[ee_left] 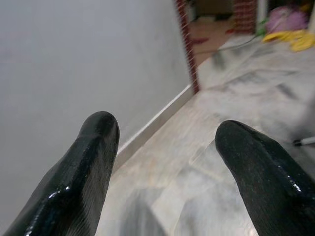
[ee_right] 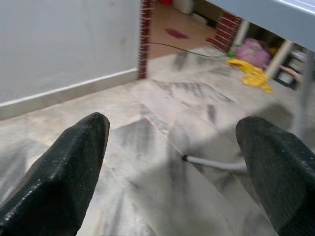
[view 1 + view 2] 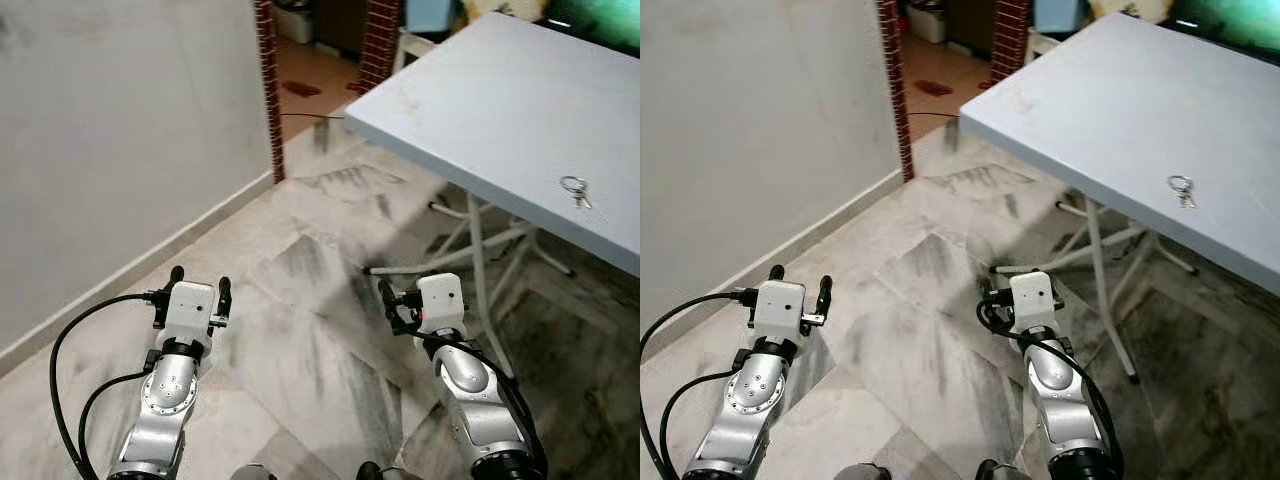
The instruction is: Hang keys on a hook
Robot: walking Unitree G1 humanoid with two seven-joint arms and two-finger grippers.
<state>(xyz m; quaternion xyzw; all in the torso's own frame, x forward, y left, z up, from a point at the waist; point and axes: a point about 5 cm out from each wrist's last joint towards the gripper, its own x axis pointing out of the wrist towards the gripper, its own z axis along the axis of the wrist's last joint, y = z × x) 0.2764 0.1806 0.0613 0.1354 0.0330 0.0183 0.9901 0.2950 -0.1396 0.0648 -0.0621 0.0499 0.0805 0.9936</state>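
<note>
Small silver metal keys on a ring [image 3: 576, 190] lying on the pale blue-grey flat table top [image 3: 480, 90], near its front edge, well apart from both arms. Left gripper [image 3: 199, 281] low over the marbled floor tiles [image 3: 300, 300], fingers spread wide, holding nothing. Right gripper [image 2: 172, 142] likewise wide open and empty, beside the white table leg [image 3: 480, 290].

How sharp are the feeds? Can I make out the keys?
Left eye view: sharp, keys clear on the table, soft shadow beneath. Left wrist view: left pincer fingers sharp up close, floor soft. Right wrist view: right pincer likewise sharp, background slightly smeared.
</note>
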